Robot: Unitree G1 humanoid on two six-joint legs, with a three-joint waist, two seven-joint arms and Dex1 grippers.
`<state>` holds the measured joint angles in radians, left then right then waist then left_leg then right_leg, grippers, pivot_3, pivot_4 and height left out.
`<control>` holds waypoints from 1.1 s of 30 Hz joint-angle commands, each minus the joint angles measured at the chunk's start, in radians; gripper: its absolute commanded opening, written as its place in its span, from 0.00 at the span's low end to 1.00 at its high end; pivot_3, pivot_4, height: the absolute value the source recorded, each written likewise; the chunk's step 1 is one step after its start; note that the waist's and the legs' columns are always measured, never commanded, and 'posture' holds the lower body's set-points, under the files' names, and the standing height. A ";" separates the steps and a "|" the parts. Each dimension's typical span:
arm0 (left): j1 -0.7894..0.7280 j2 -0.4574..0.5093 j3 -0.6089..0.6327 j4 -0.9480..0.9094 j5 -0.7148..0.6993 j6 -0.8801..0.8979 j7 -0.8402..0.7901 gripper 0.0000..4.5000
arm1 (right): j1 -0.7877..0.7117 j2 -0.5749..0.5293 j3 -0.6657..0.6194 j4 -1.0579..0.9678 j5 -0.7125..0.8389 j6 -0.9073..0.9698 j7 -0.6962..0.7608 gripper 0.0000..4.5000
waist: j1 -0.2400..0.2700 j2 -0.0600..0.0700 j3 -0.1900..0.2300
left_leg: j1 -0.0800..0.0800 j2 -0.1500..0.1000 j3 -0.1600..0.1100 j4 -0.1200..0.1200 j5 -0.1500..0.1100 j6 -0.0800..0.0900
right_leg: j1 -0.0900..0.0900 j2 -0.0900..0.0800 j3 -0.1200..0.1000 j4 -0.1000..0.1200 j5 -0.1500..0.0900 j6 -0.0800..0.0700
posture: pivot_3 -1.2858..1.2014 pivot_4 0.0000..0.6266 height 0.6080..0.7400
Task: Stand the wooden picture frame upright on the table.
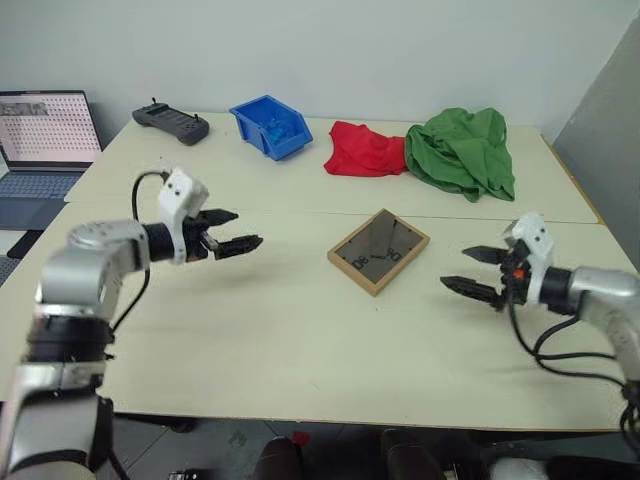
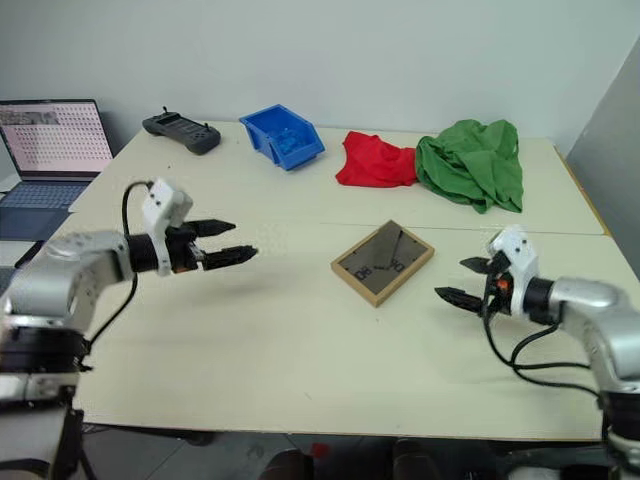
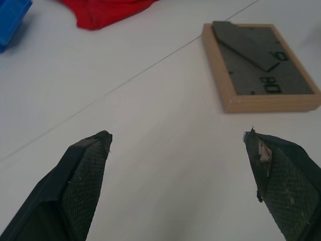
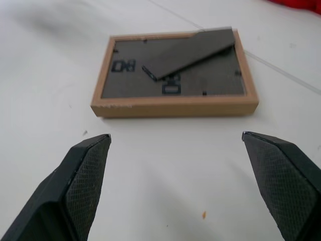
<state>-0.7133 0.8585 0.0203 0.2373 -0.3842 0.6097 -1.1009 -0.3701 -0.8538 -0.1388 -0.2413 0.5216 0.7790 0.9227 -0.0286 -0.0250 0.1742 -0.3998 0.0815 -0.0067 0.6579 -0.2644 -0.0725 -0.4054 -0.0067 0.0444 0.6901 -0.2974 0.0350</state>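
Observation:
The wooden picture frame (image 1: 378, 250) lies flat on the table (image 1: 300, 330), dark back up, its stand folded against the back with black marks showing. It sits just in front of the seam, right of centre. My left gripper (image 1: 234, 231) hovers open well to the frame's left, pointing toward it. My right gripper (image 1: 477, 271) hovers open a short way to the frame's right, also pointing at it. In the left wrist view the frame (image 3: 258, 68) lies ahead past the spread fingertips (image 3: 95, 145). The right wrist view shows the frame (image 4: 173, 75) close ahead. Nothing is held.
At the back of the table lie a green cloth (image 1: 463, 150), a red cloth (image 1: 364, 150), a blue bin (image 1: 271, 125) and a black controller (image 1: 171, 122). A laptop (image 1: 42, 150) stands off the table's left edge.

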 commanded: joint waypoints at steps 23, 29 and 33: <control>-0.226 -0.580 -0.048 0.687 0.306 -0.560 0.507 0.32 | -0.185 0.400 0.172 0.323 -0.361 -0.136 -0.552 0.19 | 0.001 -0.001 0.000 | -0.002 -0.001 0.001 0.003 0.000 0.000 | -0.001 -0.001 0.000 0.002 0.000 0.000 | 0.52 0.24 1.00; -0.222 -0.629 -0.050 0.700 0.305 -0.557 0.468 0.01 | -0.254 0.468 0.198 0.421 -0.407 -0.186 -0.567 0.00 | -0.001 -0.001 0.000 | -0.002 -0.001 0.001 0.002 0.000 0.000 | -0.001 -0.001 0.000 0.002 0.000 0.000 | 0.52 0.24 1.00; -0.181 -0.641 -0.075 0.639 0.314 -0.495 0.442 0.01 | -0.287 0.499 0.221 0.463 -0.426 -0.210 -0.547 0.00 | -0.004 0.000 0.000 | -0.001 -0.001 0.001 0.002 0.000 0.000 | -0.001 -0.001 0.000 0.002 0.000 0.000 | 0.52 0.24 1.00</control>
<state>-0.9113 0.2244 -0.0429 0.9383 -0.0715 0.0897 -0.6347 -0.6229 -0.3657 0.0684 0.2321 0.1013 0.6016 0.3649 -0.0331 -0.0254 0.1740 -0.4011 0.0810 -0.0060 0.6600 -0.2644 -0.0723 -0.4068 -0.0074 0.0447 0.6926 -0.2971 0.0350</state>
